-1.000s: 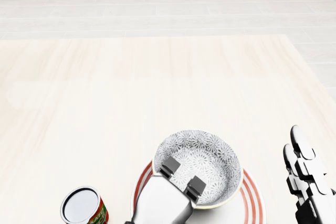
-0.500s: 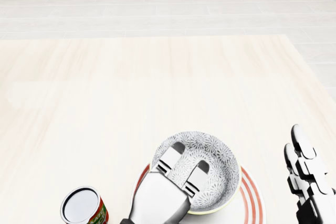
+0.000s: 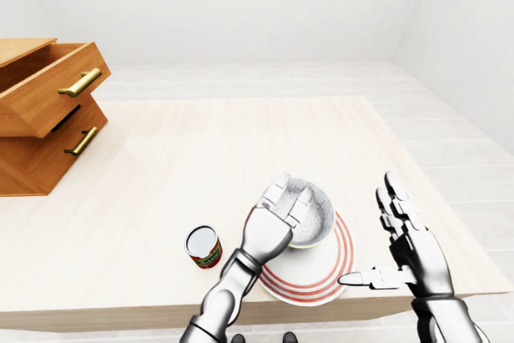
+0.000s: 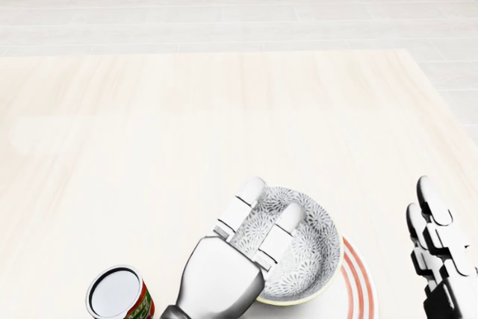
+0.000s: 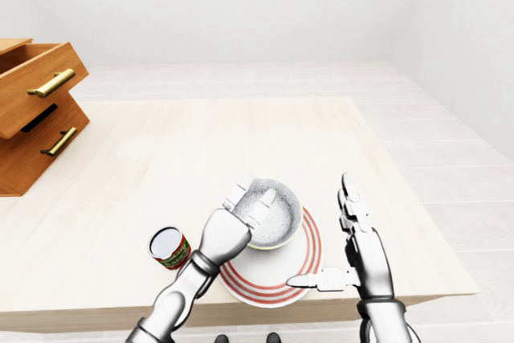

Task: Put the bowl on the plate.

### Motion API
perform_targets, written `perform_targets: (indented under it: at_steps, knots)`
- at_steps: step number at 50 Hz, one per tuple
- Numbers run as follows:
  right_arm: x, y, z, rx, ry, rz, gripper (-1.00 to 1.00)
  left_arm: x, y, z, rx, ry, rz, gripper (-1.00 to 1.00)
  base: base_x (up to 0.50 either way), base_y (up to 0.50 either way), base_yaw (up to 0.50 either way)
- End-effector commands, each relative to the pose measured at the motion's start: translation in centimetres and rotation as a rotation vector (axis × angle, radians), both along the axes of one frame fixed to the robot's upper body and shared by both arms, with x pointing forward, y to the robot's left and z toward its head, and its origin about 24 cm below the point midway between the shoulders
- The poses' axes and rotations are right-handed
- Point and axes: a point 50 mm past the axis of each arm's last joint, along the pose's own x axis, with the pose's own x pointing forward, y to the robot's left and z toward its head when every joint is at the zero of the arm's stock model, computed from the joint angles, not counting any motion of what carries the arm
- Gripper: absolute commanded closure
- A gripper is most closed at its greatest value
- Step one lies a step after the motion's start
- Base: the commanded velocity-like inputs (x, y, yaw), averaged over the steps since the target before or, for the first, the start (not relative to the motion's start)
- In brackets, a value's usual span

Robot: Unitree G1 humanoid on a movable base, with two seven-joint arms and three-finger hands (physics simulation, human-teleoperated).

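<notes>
1. Upper left of the left-eye view: a wooden drawer chest point(image 3: 46, 98) with its top drawer pulled out, well apart from the action on the pale table point(image 3: 201, 142).
2. Lower left of the head view: a red-labelled can point(image 4: 116, 294) stands upright, near my left wrist but not touching it.
3. Bottom centre: my left hand point(image 4: 220, 274) reaches over the near-left rim of the patterned bowl point(image 4: 315, 243). The fingers point(image 4: 240, 211) are straight and slightly spread and lie inside it, pinching nothing (the thumb is hidden under the palm).
4. The bowl sits on the red-ringed plate point(image 4: 361, 282), off-centre toward the plate's upper left. As I judge it, the placing is done and the letting-go is the step in hand.
5. The next move calls for lifting my fingers straight up and out, without catching the rim or swinging left into the can.
6. Lower right: my right hand point(image 3: 411, 248) hangs beside the plate with its fingers spread and empty, its thumb pointing at the plate's edge.
</notes>
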Motion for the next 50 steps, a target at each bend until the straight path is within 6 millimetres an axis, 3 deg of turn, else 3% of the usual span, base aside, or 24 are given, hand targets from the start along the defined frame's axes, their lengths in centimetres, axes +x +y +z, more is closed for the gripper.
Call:
perform_targets:
  at_steps: [1,9,11,21,22,50]
  knots:
    - [0.0,-0.1,0.1,0.003,-0.003,-0.002,-1.00,0.5,0.6,1.0,-0.032,-0.030,0.022,-0.81,0.00,0.00,0.00]
    - [0.0,-0.1,0.2,0.005,-0.006,-0.005,-1.00,0.8,1.0,1.5,-0.044,-0.047,0.039,-0.88,0.00,0.00,0.00]
    - [0.1,-0.1,0.2,0.006,-0.007,-0.005,-1.00,1.0,1.3,2.5,-0.090,-0.076,0.053,-0.92,0.00,0.00,0.00]
    - [0.0,0.0,0.4,0.006,-0.015,-0.001,-1.00,1.0,2.3,4.1,-0.147,-0.123,0.080,-0.95,0.00,0.00,0.00]
    - [0.0,0.0,0.4,0.006,-0.013,-0.001,-1.00,0.7,2.8,5.2,-0.194,-0.158,0.090,-0.96,0.00,0.00,0.00]
    - [-0.1,0.3,1.4,-0.026,-0.052,0.003,-1.00,1.0,5.5,8.5,-0.309,-0.094,0.195,-0.98,0.00,0.00,0.00]
